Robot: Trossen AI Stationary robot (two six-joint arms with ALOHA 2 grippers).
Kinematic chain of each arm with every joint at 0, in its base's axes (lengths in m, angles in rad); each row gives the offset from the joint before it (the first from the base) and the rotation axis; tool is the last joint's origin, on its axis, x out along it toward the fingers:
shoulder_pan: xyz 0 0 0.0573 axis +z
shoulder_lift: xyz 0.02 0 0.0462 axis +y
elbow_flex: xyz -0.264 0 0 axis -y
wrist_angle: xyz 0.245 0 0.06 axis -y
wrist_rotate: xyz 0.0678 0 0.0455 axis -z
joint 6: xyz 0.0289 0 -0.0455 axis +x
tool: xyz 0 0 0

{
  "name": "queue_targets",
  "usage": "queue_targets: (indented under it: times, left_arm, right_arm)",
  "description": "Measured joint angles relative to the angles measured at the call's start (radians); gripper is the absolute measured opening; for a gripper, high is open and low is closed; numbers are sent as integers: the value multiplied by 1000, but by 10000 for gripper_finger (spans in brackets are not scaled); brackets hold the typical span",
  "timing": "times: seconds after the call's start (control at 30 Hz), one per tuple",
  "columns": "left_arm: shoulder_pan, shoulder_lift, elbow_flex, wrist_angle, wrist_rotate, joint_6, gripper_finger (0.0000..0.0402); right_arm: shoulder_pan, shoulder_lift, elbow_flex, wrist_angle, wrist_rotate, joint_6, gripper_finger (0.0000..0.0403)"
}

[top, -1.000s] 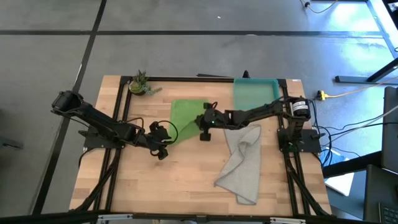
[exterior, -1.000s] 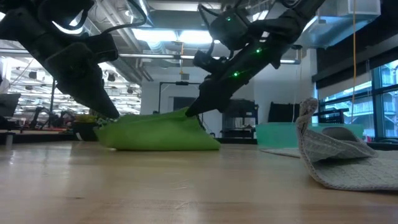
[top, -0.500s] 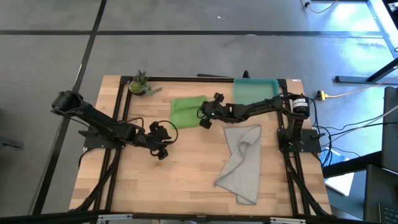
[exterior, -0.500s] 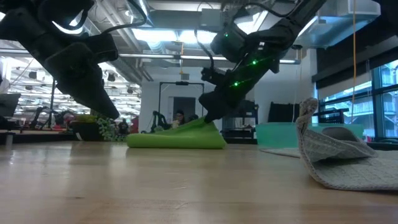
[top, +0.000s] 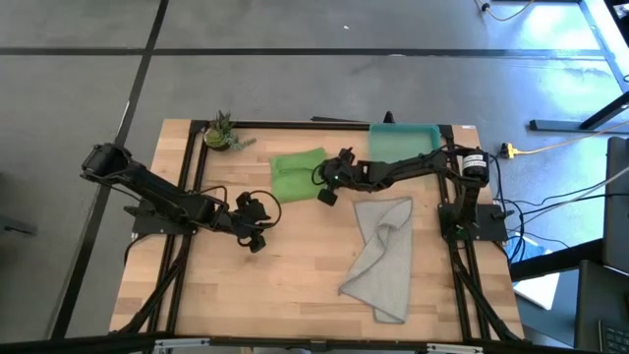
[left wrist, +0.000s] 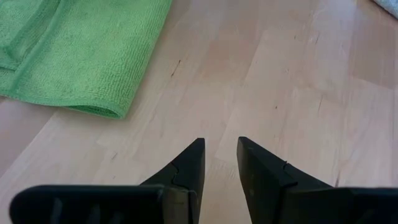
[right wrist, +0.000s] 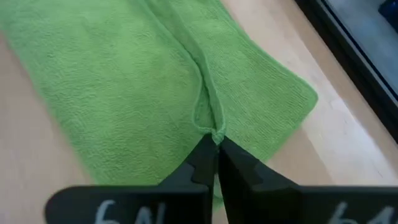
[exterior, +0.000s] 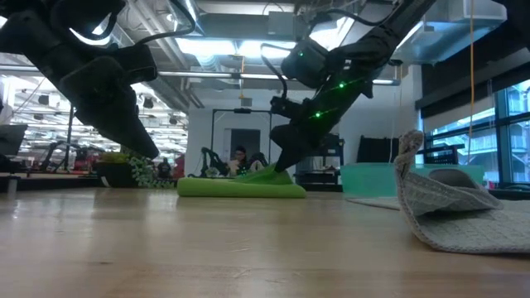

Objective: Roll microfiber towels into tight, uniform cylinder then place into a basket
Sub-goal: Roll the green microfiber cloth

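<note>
Lime green towel (top: pixel 296 173) folded flat at table's far middle, long axis across the table, its right edge pinched in the nearly closed right gripper (top: pixel 325 190), with the left gripper (top: pixel 257 239) farther off, nearer the front, slightly parted and empty.

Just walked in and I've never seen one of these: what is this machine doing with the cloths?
The right gripper has pinched an edge of the green towel, which lies folded flat on the table near the basket. The left gripper hovers apart from it over bare wood, holding nothing. The grey towel lies rumpled and untouched. Nothing is rolled yet, and no towel is in the basket.
</note>
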Motion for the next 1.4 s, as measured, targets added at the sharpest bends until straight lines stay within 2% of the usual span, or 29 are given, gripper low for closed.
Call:
queue_targets:
  times: [0.17,0.43,0.6,0.73,0.97,1.27,1.4]
  left_arm:
    - [0,0,0,0,0,0,90]
    - [0,0,0,0,0,0,90]
    - [0,0,0,0,0,0,90]
    - [5,0,0,0,0,0,90]
    - [35,0,0,-1,-1,6,90]
    - [53,0,0,-1,-2,7,90]
    - [53,0,0,-2,-2,7,90]
  right_arm:
    - [-4,0,0,-1,1,23,52]
    - [-12,-1,0,-3,8,42,135]
    - [-24,-23,0,-9,17,71,167]
    - [-23,-40,0,-30,14,80,173]
    - [-23,-19,1,-30,-176,-6,174]
    - [-22,68,1,-36,-186,-11,174]
    - [0,68,1,-44,-248,-4,174]
